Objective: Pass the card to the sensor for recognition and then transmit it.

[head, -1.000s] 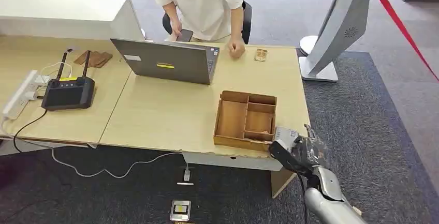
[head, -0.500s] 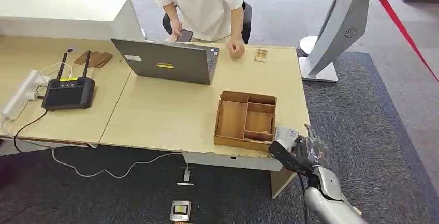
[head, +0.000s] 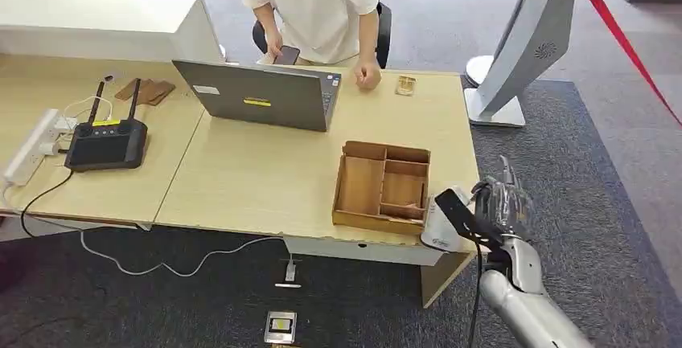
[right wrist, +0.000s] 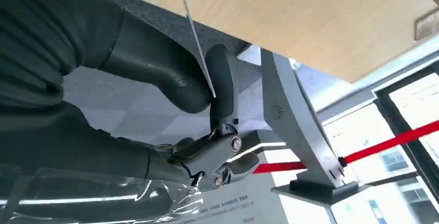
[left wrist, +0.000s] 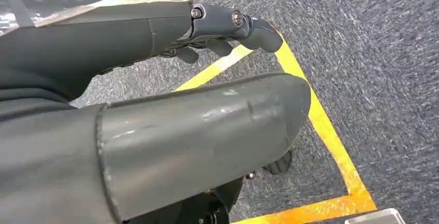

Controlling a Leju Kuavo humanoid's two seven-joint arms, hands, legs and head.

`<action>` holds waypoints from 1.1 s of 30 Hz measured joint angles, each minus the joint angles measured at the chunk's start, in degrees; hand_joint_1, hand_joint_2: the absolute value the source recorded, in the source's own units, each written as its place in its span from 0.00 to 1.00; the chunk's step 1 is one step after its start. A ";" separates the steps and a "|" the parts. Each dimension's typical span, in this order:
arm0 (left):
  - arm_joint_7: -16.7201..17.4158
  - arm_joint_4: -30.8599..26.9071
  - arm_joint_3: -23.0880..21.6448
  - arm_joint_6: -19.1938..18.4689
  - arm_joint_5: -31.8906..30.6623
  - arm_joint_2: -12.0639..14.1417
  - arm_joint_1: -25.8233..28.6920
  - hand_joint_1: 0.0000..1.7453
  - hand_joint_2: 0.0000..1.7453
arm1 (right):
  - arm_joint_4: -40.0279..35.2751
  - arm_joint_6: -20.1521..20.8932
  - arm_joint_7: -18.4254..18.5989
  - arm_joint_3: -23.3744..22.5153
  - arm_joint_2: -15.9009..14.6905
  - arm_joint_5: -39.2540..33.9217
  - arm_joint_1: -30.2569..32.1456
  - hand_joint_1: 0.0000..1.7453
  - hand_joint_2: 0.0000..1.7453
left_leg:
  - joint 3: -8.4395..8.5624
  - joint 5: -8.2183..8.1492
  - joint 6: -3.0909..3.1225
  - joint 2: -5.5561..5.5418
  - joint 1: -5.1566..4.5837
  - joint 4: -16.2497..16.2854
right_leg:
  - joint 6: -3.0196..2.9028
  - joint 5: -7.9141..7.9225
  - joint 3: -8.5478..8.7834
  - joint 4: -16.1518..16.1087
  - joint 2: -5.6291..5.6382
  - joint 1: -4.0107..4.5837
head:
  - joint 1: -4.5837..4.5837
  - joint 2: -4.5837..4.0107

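Observation:
My right hand [head: 497,206] hangs just off the table's front right corner and pinches a pale card [head: 439,232] between thumb and a finger. The white sensor stands at the table [head: 257,179] edge beside the wooden compartment tray [head: 381,188]. In the right wrist view the card [right wrist: 195,35] shows edge-on as a thin line under the tabletop [right wrist: 290,12], held against the thumb [right wrist: 220,79]. My left hand [left wrist: 171,105] hangs over grey carpet with its fingers [left wrist: 228,22] loosely extended and holds nothing. A black box with two antennas [head: 106,143] sits at the table's left.
A person [head: 314,2] sits behind an open laptop [head: 261,95], phone in one hand, the other hand [head: 367,75] on the table. A small wooden piece [head: 405,85] lies at the far right. A grey stand [head: 523,51] rises right of the table. A power strip [head: 32,145] lies far left.
My right hand has risen and shifted a little right and away from me. The card has risen with it.

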 joint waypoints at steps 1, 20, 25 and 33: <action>-0.13 0.00 0.00 0.00 0.00 -0.02 -0.01 0.00 0.00 | -0.90 -0.11 0.04 -0.57 -0.24 0.33 -0.06 1.00 1.00 | 0.00 0.00 0.00 0.00 0.00 0.00 | 0.00 0.00 0.00 0.00 0.00 0.00 | 0.00 0.00; -0.39 0.28 0.09 0.00 -0.68 -0.20 -0.07 0.00 0.00 | -16.08 3.35 0.24 -4.19 -1.46 5.77 0.06 1.00 1.00 | -0.06 0.00 0.00 -0.01 0.01 -0.01 | 0.00 0.00 0.00 0.02 0.00 0.01 | 0.00 0.00; 0.35 0.28 -0.35 0.00 -1.03 -0.20 -0.26 0.00 0.00 | -15.74 11.38 -1.66 -1.55 1.60 8.52 -5.52 1.00 1.00 | -0.10 0.03 -0.03 0.01 0.00 -0.02 | -0.04 0.03 -0.13 0.09 0.04 0.00 | 0.00 0.00; 4.28 0.28 -2.05 0.00 -2.03 -0.09 -1.11 0.00 0.00 | -4.05 17.92 -5.38 4.17 10.29 8.94 -18.45 1.00 1.00 | -0.18 0.14 -0.16 -0.10 0.02 -0.02 | -0.09 0.04 -0.18 0.18 -0.06 0.09 | 0.00 0.00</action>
